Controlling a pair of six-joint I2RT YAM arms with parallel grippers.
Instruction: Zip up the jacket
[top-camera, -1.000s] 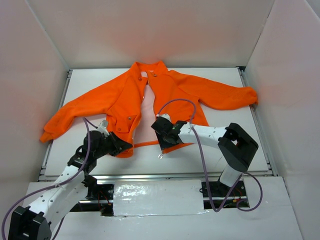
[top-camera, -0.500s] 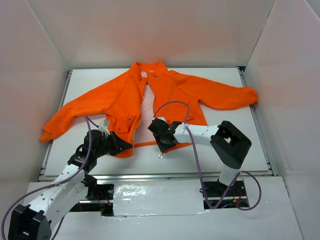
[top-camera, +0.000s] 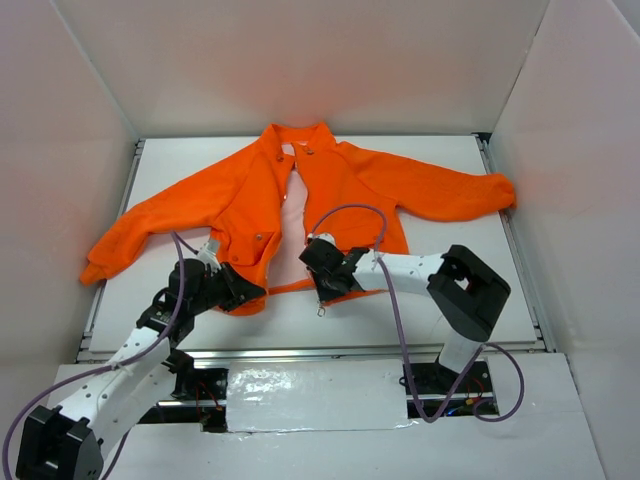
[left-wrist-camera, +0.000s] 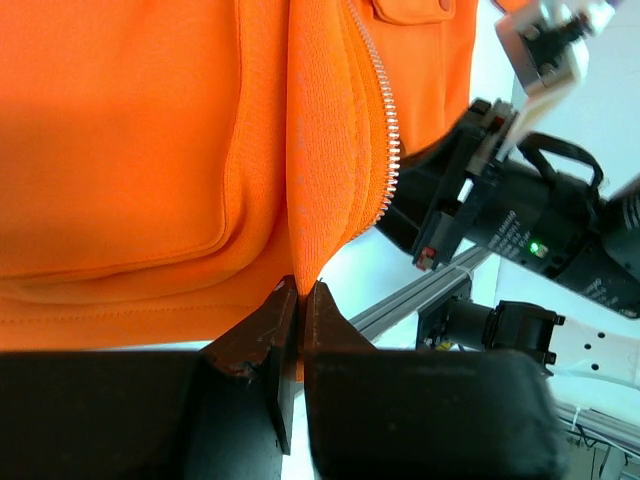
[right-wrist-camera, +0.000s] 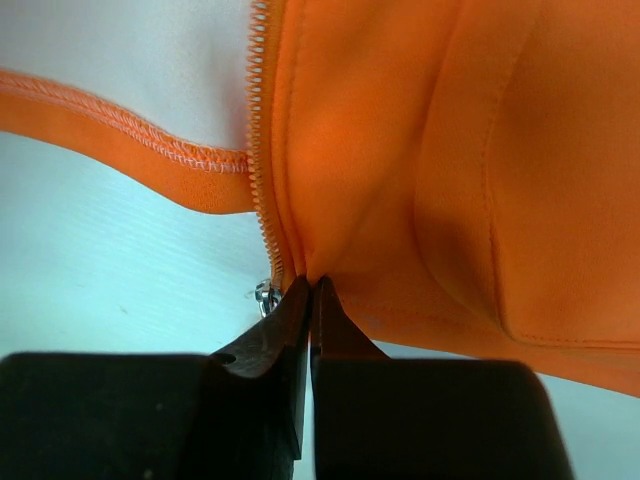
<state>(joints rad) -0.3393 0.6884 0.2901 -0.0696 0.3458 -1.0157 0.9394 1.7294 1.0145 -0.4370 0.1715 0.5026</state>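
Since a second ago the right tool has closed, and it now pinches the bottom hem of the bright orange fabric jacket just beside its zipper teeth. The left tool is clamped on the other front panel's lower corner. The jacket lies spread on the white desk, collar away from the arms, front open. Nothing looks zipped yet. The two halves remain to be joined and the slider drawn up.
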